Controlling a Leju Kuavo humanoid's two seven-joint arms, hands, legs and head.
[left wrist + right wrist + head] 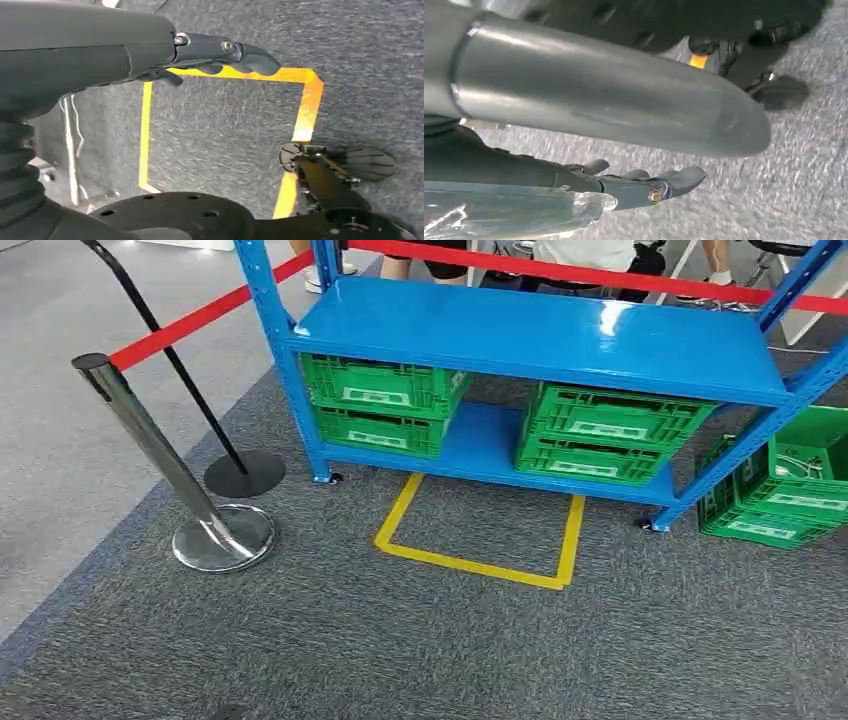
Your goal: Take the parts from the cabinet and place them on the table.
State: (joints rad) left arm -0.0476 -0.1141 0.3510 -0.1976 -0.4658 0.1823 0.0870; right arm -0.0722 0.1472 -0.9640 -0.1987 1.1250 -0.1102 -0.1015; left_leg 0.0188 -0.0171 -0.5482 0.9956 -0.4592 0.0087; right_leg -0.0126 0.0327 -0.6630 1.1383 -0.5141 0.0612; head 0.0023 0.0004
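A blue metal cabinet rack (540, 335) stands ahead with a bare upper shelf. On its lower shelf sit two stacked green crates at the left (385, 405) and two at the right (610, 435); what they hold is hidden. My left hand (220, 55) hangs over the grey carpet, fingers stretched out with nothing in them, above a yellow tape outline (305, 100). In the right wrist view my right hand (649, 185) also hangs over the carpet, fingers straight and holding nothing.
A yellow tape square (480, 565) marks the carpet before the rack. A chrome stanchion (160, 455) carries a red belt (200, 320) past a thin black pole at the left. More green crates (790, 485) sit on the floor at right. People's legs (440, 260) stand behind the rack.
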